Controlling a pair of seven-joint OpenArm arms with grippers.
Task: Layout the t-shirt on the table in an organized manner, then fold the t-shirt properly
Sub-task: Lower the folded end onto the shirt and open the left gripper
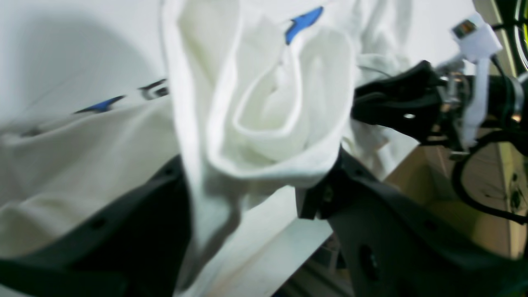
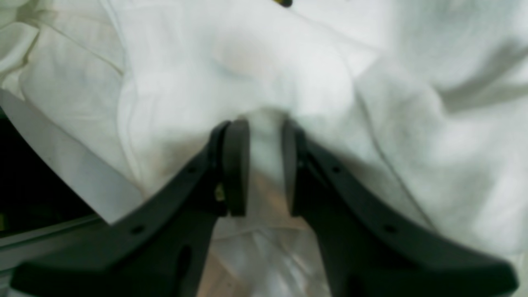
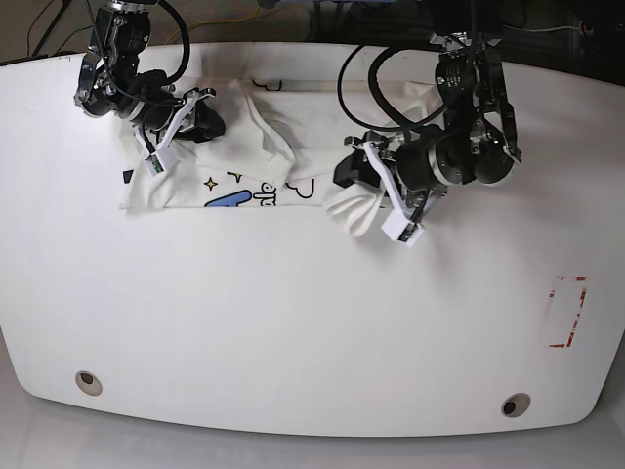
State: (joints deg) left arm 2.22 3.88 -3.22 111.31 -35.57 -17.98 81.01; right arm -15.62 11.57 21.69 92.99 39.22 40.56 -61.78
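The white t-shirt (image 3: 262, 147) lies bunched along the far side of the table (image 3: 293, 322), part of its blue and yellow print facing up. My left gripper (image 3: 350, 178) is at the shirt's right end. In the left wrist view its jaws (image 1: 255, 173) are shut on a thick rolled wad of the t-shirt (image 1: 268, 103). My right gripper (image 3: 208, 122) is at the shirt's upper left. The right wrist view shows the right gripper (image 2: 266, 136) part open over the t-shirt (image 2: 412, 123). The right gripper (image 1: 396, 103) also shows at the right of the left wrist view.
A red dashed rectangle mark (image 3: 567, 313) sits near the table's right edge. Two round grommet holes (image 3: 88, 381) (image 3: 515, 405) lie near the front edge. Cables hang from both arms. A white camera mount is fixed to the left gripper.
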